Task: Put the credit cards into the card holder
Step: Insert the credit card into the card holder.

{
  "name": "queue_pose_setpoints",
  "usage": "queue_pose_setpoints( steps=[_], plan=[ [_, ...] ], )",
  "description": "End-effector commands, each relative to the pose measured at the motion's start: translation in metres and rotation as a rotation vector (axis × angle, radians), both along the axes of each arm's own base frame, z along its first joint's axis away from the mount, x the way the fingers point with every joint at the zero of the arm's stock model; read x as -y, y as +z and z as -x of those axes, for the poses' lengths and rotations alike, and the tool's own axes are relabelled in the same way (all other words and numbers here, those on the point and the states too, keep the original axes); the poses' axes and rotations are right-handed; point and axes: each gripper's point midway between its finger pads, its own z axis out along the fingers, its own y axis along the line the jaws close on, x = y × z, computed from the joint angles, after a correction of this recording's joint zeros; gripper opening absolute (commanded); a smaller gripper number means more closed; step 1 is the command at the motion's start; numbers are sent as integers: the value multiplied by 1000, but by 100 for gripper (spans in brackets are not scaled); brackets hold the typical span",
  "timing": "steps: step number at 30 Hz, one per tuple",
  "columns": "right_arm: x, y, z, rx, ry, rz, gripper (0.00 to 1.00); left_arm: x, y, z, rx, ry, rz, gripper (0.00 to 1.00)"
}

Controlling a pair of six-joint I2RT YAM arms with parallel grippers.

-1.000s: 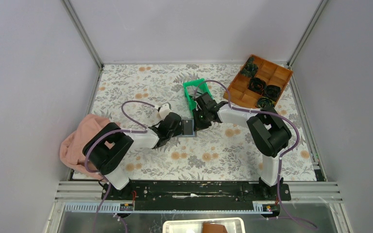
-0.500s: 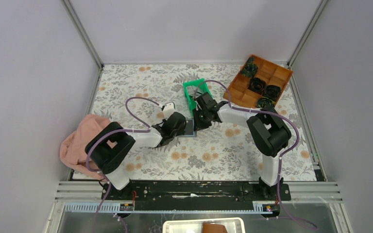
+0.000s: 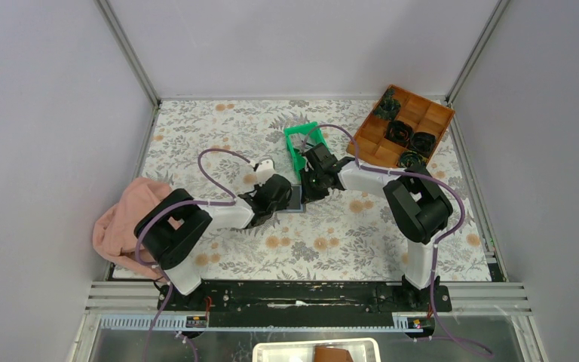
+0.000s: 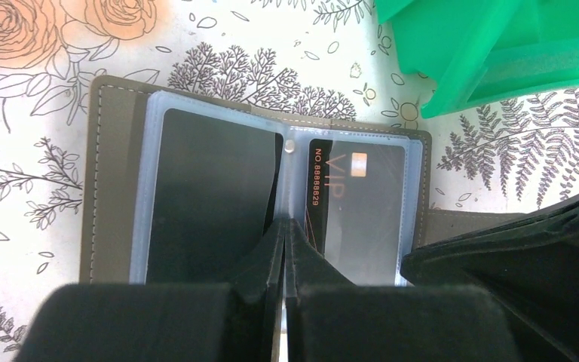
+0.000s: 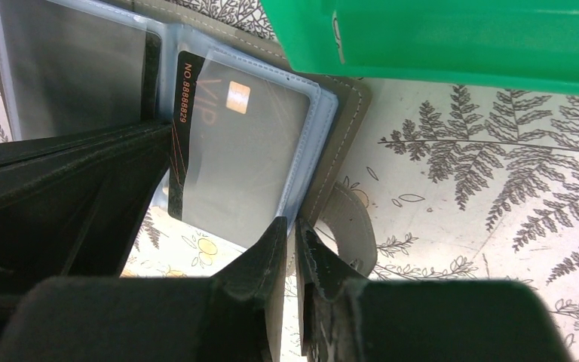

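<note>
The grey card holder [image 4: 111,173] lies open on the table, with its clear sleeves facing up. A dark credit card [image 4: 211,188] sits in the left sleeve. A black VIP credit card [image 4: 362,204] is in the right sleeve, and in the right wrist view its near end [image 5: 219,204] sticks out past the sleeve. My left gripper [image 4: 284,222] is shut, with its tips on the holder's middle seam beside the VIP card. My right gripper [image 5: 292,225] is shut on the holder's right edge [image 5: 347,136]. In the top view both grippers [image 3: 285,194] [image 3: 307,188] meet over the holder [image 3: 294,204].
A green plastic bin [image 3: 298,143] stands just behind the holder, close to both wrists [image 4: 497,45]. A brown compartment tray [image 3: 403,124] with dark parts is at the back right. A pink cloth [image 3: 124,222] lies at the left edge.
My left gripper has turned a little in place over the card holder, so it covers more of it. My right arm has hardly moved.
</note>
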Motion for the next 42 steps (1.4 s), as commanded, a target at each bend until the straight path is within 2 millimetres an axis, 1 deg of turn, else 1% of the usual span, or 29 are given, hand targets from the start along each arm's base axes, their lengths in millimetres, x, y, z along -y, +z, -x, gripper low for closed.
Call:
queue_pose_setpoints(
  steps=[1,5,10,19,27,35,42],
  plan=[
    [21,-2,0,28,-22,88,17,-3,-46,42,-186,-80,-71,0],
    [27,6,-5,61,-33,102,18,-4,-49,43,-192,-77,-77,0],
    [33,9,-7,73,-43,114,18,-6,-51,45,-200,-71,-81,0],
    [36,16,-12,99,-55,115,22,-11,-55,48,-217,-53,-94,0],
    [32,4,-9,57,-36,114,20,-7,-53,46,-212,-64,-88,1],
    [29,-14,0,-2,-8,131,10,1,-49,42,-200,-98,-97,2],
    [21,-18,4,-19,14,127,8,12,-50,44,-201,-141,-117,2]
  ],
)
